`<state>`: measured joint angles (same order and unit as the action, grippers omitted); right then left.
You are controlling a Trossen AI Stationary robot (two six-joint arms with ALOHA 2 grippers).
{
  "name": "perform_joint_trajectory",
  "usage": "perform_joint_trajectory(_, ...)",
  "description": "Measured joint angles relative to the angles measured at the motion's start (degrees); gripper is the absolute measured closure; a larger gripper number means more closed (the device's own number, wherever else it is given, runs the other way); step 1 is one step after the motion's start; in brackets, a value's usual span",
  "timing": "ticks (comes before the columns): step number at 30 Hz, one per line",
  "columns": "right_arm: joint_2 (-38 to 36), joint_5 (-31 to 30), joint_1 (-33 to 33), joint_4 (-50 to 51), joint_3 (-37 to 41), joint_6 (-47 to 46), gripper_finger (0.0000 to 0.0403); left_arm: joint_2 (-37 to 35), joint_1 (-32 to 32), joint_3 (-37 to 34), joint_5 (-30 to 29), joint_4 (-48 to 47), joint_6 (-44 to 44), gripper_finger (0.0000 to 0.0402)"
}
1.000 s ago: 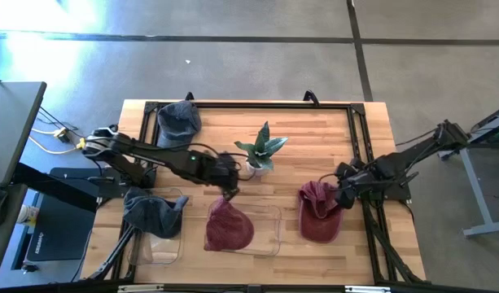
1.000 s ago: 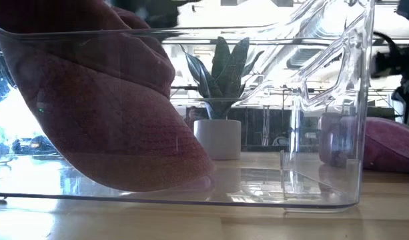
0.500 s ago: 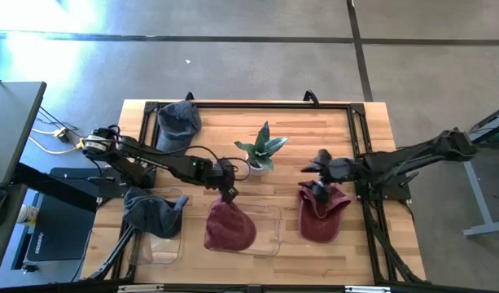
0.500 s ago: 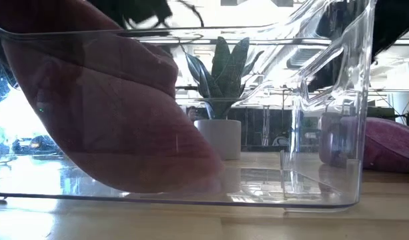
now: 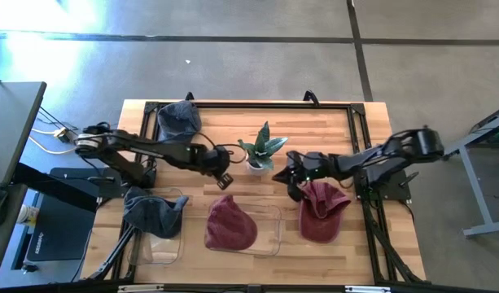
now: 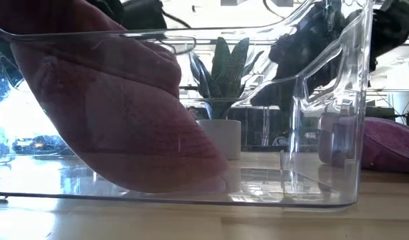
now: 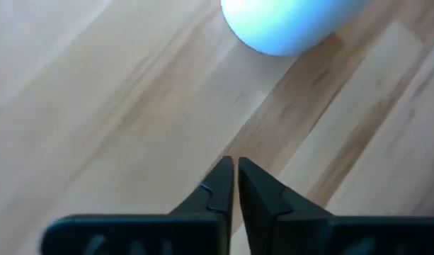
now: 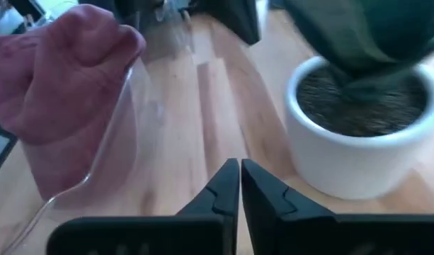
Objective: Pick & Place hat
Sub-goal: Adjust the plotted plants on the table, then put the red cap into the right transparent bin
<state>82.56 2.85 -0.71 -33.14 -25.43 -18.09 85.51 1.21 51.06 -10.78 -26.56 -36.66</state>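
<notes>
hat: maroon cap, soft, crumpled, lying in clear bin at near centre | left gripper: fingers pressed together, empty, above table | right gripper: pinched closed, empty, beside potted plant

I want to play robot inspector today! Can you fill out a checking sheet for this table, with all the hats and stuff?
Surface: wooden table, black frame round its edge.
Job's things: dark red hat in the middle clear bin; grey hat in the left clear bin; second red hat on bare wood at the right; another grey hat at the far left corner.
Clutter: potted plant in a white pot, mid-table.
Grippers: left pincer shut, empty, above bare wood beside the pot; right pincer shut, empty, between the pot and the second red hat.
Cables: wires by the left arm's base, off the table.
Surroundings: grey floor; dark desk at left.
</notes>
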Motion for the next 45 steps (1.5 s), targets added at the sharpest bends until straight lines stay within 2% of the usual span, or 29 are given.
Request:
perform_joint_trajectory(3, 5.02, -2.52, 1.17, -5.26, -0.04, -0.95, 0.0379, -4.43, -0.07, -0.34, -1.18, -5.53, 2.77, 0.0397)
perform_joint_trajectory(7, 11.39, -5.11, 1.53, -9.31, -1.63, 0.34, 0.04, -9.05, -0.04, -0.18, -2.14, -8.47, 4.67, 0.0393)
perform_joint_trajectory(12, 18.96, -5.9, 0.51, -9.45, -7.28, 4.02, 0.0399, -11.44, -0.06, -0.21, -2.1, -10.53, 4.79, 0.04)
perform_joint_trajectory(18, 22.9, -13.01, -1.09, -8.54, -11.13, 6.19, 0.0398, -12.37, -0.07, 0.02, -1.51, -12.75, 4.3, 0.0401)
perform_joint_trajectory(23, 23.04, -18.25, -3.77, -8.31, -12.2, 7.36, 0.0399, -12.31, -0.09, -0.17, -1.34, -13.93, 4.31, 0.0401)
perform_joint_trajectory(37, 23.0, -14.39, -18.59, -8.36, -12.44, 12.59, 0.04, -12.34, -0.09, -0.17, -1.27, -13.85, 4.9, 0.0401)
perform_joint_trajectory(41, 20.47, -12.22, -18.91, -5.92, -12.26, 10.86, 0.0401, -12.34, -0.09, -0.17, 0.32, -13.51, 4.92, 0.0401)
perform_joint_trajectory(45, 11.18, -9.38, -14.71, 6.68, -12.33, 5.22, 0.0401, -12.32, -0.11, 0.31, 5.29, -13.99, 4.91, 0.0401)
